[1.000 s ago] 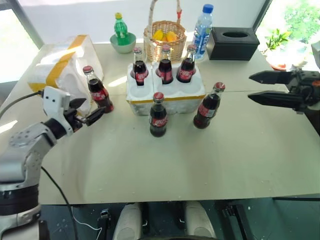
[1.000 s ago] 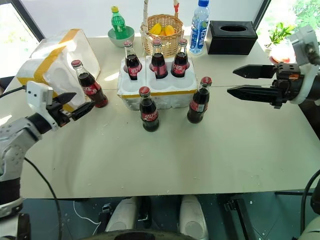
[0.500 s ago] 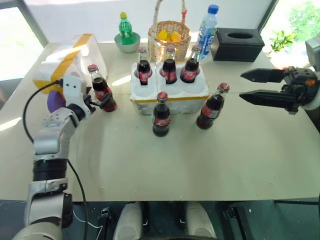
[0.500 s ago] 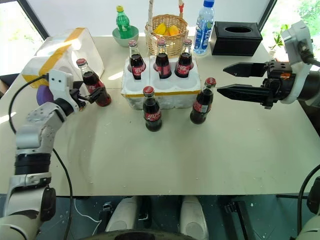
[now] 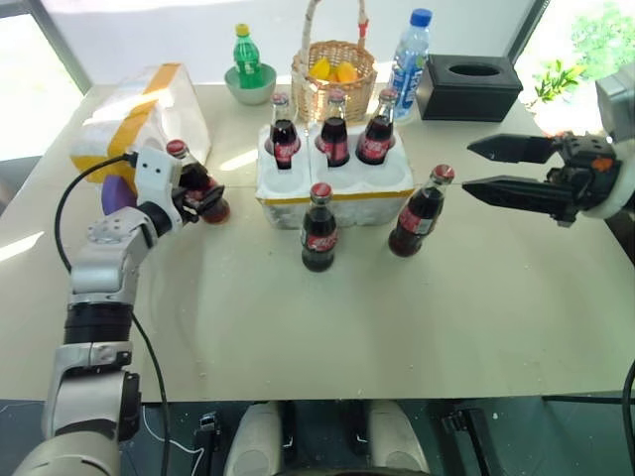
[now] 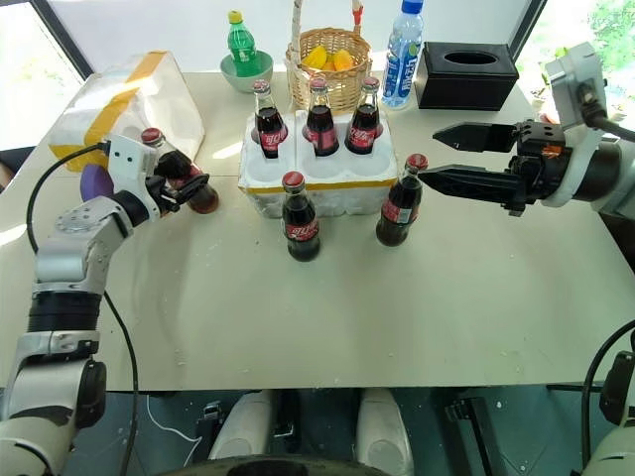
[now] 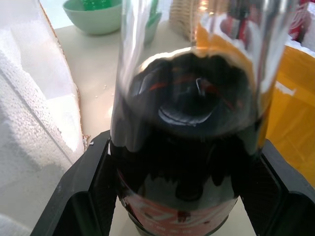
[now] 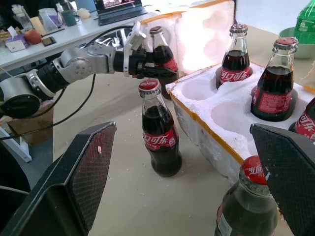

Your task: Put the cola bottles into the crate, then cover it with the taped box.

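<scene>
Glass cola bottles stand upright on the tabletop point(image 5: 476, 297), caps up, long axes vertical. Three sit in the far row of holes of the crate point(image 5: 337, 178): one at its left point(image 5: 284, 134), one in the middle point(image 5: 334, 132), one at its right point(image 5: 377, 131). The near row of holes shows empty in the right wrist view. A fourth bottle point(image 5: 318, 230) stands on the tabletop just in front of the crate's yellow band, and a fifth point(image 5: 420, 213) stands off the crate's near right corner, leaning slightly. The sixth bottle point(image 5: 199, 183) stands to the left of the crate, beside the taped box point(image 5: 139, 114).

The left end effector point(image 5: 201, 194) has its two black fingers point(image 7: 83, 191) on either side of the sixth bottle's lower body, touching the glass, so it grips that bottle while the base appears to rest on the tabletop. The right end effector point(image 5: 478, 169) hangs above the tabletop to the right of the fifth bottle, fingers spread wide, holding nothing and pointing level toward the crate.

Behind the crate are a wicker basket point(image 5: 333, 74), a green soda bottle point(image 5: 243, 55) in a bowl, a water bottle point(image 5: 409, 50) and a black tissue box point(image 5: 468, 87).
</scene>
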### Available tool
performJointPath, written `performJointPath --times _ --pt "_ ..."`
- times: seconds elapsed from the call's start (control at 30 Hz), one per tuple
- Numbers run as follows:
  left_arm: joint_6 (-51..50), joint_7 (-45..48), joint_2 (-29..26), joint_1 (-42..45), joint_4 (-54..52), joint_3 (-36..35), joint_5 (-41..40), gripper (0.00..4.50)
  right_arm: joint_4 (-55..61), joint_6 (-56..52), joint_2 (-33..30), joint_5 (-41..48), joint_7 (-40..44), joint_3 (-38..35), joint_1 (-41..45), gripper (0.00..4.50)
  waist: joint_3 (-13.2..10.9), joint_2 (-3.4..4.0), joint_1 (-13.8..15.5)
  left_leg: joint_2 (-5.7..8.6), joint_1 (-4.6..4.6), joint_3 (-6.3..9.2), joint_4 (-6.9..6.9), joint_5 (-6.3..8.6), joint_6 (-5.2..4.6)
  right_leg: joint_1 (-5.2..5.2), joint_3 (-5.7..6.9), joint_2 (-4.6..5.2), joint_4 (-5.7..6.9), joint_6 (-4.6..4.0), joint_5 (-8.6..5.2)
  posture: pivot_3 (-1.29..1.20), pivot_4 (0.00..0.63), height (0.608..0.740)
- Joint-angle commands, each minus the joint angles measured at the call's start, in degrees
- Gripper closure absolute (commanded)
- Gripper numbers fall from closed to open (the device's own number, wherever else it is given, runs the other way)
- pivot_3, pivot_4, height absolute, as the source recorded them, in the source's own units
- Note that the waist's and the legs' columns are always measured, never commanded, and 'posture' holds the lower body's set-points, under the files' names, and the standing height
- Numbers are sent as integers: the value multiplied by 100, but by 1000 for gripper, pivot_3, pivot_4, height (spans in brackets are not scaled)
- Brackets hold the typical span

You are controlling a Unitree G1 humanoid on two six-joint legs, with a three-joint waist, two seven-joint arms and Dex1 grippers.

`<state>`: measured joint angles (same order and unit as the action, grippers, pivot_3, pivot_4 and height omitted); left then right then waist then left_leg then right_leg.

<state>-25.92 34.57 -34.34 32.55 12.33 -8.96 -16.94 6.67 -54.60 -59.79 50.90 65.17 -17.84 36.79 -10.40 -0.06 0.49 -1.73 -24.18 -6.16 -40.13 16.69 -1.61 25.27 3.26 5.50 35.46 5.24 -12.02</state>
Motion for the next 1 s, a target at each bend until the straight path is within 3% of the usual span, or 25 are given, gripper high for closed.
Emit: performJointPath --times 0.03,0.17,0.33,0.5,0.7,1.0 --pt "-603 646 -501 -253 -1036 -416 -679 1763 151 49 -92 105 -100 -326 -15 0 -1 -1 -17 0 -2 -2 1 0 0 4 -1 0 0 0 0 0 150 740" --pt "-1452 1399 -919 -290 -1862 -665 -1701 1763 260 69 -77 106 -190 -416 -208 0 -8 -12 31 -4 -12 5 0 -1 1 8 2 -3 -1 0 0 0 150 740" --pt "-2098 1910 -1005 669 -1766 -499 -2452 1763 449 26 -79 192 -311 -592 -448 0 -10 -17 73 8 -21 15 -6 -1 2 1 3 3 -9 5 3 0 150 740" --pt "-1703 2218 -455 2170 -539 120 -2094 1763 515 62 -96 201 -449 -792 -713 0 -8 -17 44 28 -16 12 -10 -2 0 -12 5 -2 -17 19 11 0 150 740" --pt "-443 2747 521 3544 1474 849 -1220 1763 690 76 -11 277 -707 -991 -943 0 -9 -20 29 30 -14 4 -9 -1 -2 -12 4 -11 -21 19 10 0 150 740" --pt "1903 3020 1602 4639 4541 1320 156 1763 1201 -125 44 615 -1210 -1629 -1580 0 -14 -26 31 28 -23 1 -6 0 -5 -1 2 -13 -28 19 10 0 150 740"
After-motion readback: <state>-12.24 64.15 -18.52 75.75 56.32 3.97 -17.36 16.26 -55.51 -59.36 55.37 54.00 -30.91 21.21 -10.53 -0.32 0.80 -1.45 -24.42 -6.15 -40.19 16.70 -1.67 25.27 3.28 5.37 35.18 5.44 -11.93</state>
